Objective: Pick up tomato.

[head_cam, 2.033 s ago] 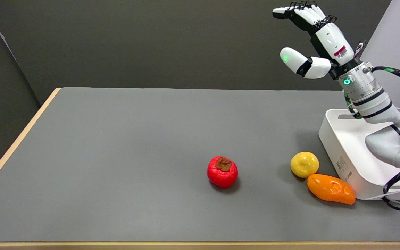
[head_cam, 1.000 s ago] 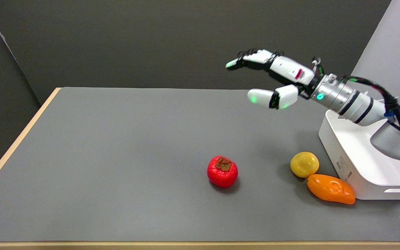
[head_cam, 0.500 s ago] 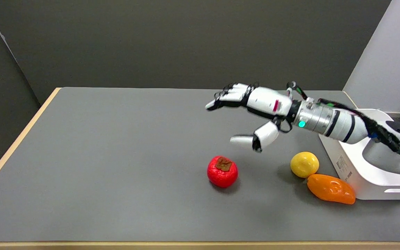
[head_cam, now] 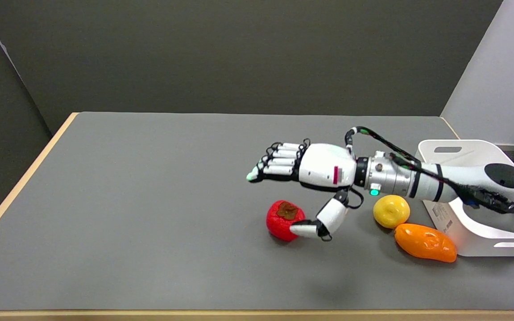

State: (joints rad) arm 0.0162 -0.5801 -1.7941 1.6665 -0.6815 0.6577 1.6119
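The tomato [head_cam: 283, 219], red with a brown stalk patch on top, sits on the grey table [head_cam: 150, 200] a little right of centre. My right hand [head_cam: 315, 174] hovers just above and behind it, palm down, reaching in from the right. Its fingers [head_cam: 277, 163] stretch out to the left beyond the tomato's far side. The thumb [head_cam: 317, 225] hangs down at the tomato's near right side, its tip overlapping the fruit; whether it touches I cannot tell. The hand holds nothing.
A yellow round fruit [head_cam: 391, 211] and an orange elongated fruit [head_cam: 425, 242] lie to the right of the tomato, under my forearm. A white bin [head_cam: 462, 223] stands at the table's right edge. The table's left edge has a wooden trim [head_cam: 20, 183].
My right hand has swung down from high above the bin and leftward to hover over the tomato. The thumb has dropped beside the fruit. The fruits have not moved.
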